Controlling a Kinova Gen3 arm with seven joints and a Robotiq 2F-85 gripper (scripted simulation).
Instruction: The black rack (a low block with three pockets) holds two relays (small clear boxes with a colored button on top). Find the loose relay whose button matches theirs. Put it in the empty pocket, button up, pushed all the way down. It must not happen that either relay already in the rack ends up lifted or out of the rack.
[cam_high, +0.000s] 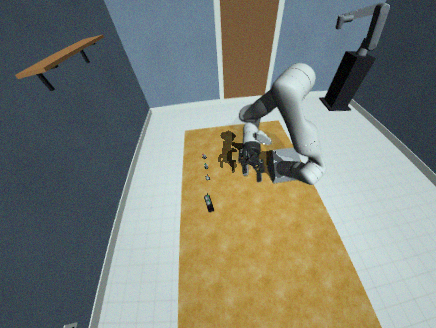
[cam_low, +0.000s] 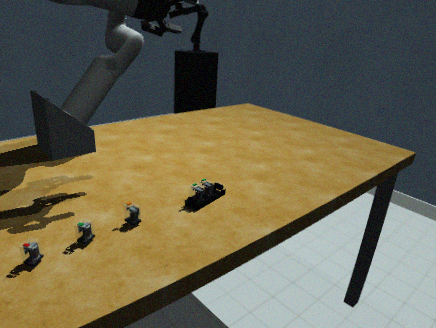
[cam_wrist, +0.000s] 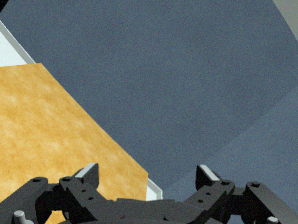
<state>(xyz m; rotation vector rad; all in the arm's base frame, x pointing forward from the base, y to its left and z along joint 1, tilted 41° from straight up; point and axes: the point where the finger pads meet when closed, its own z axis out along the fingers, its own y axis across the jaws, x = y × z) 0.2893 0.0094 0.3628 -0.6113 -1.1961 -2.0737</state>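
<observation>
The black rack (cam_high: 209, 206) (cam_low: 206, 196) lies on the wooden table (cam_high: 260, 260) (cam_low: 280, 150) (cam_wrist: 40, 129). It holds two relays with green buttons (cam_low: 199, 187), and the pocket at its right end in the exterior view is empty. Three loose relays stand in a row beside it: an orange-buttoned one (cam_high: 207, 177) (cam_low: 132, 213) nearest the rack, a green-buttoned one (cam_high: 206, 166) (cam_low: 85, 232) in the middle, and a red-buttoned one (cam_high: 204, 156) (cam_low: 32, 252) farthest. My gripper (cam_high: 251, 172) (cam_low: 180, 25) (cam_wrist: 147, 175) is open and empty. It hangs high above the table near the arm's base, well away from the relays.
The arm's dark grey base block (cam_high: 280, 167) (cam_low: 60, 132) stands on the table behind the relay row. A tall black pillar (cam_high: 348, 80) (cam_low: 196, 80) stands off the table beyond it. The table's front edge runs close to the rack and the relays.
</observation>
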